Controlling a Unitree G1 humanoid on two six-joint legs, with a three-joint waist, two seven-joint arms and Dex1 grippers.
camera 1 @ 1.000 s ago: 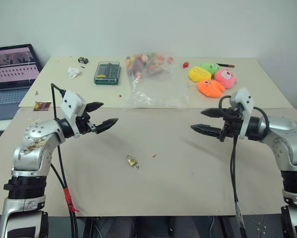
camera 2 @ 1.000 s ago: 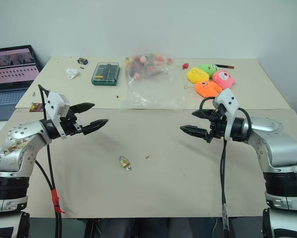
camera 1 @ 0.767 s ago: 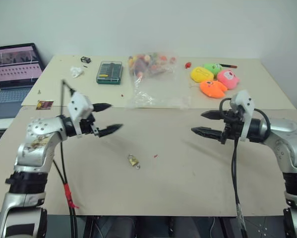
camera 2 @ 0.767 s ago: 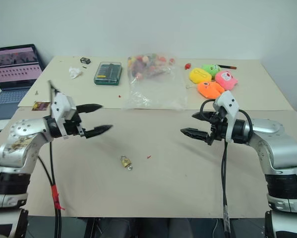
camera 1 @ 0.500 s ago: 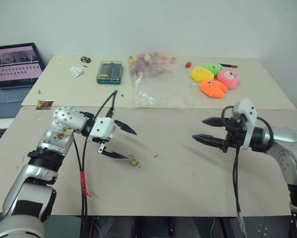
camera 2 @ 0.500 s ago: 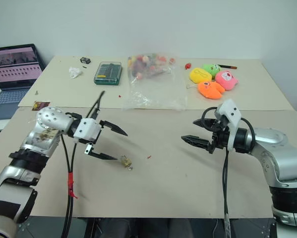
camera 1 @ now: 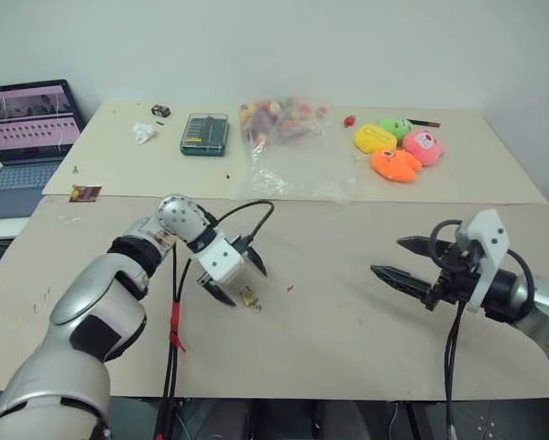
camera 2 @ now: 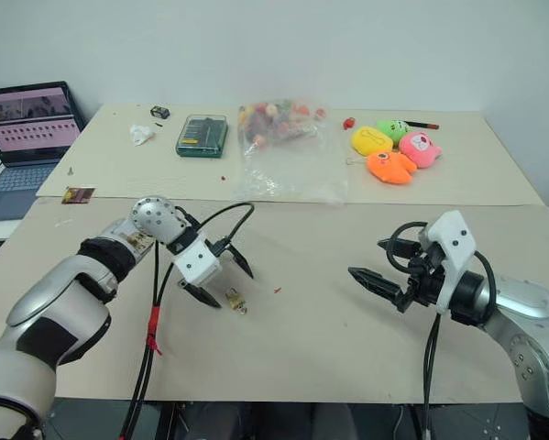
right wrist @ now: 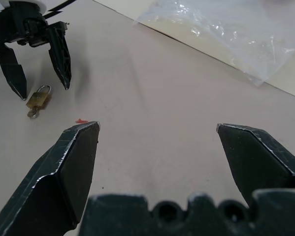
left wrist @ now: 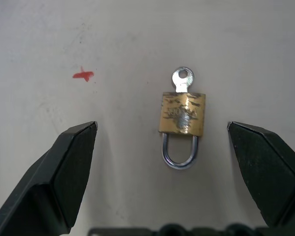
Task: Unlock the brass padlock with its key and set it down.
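on the table, brass padlock [left wrist: 182,113] flat, shackle toward left gripper [left wrist: 162,147]

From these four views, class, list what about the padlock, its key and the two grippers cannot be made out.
- Key: left wrist view, blade hidden in the padlock; its turn is unclear.
- Shackle: latched or released, too small in every view.
- Left gripper: its height above the table cannot be judged.
- Right gripper: finger bases cut off by the picture edge.

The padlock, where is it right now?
The padlock lies flat on the near table, left of centre, between the open fingers of the left gripper, with a red scrap beside it.
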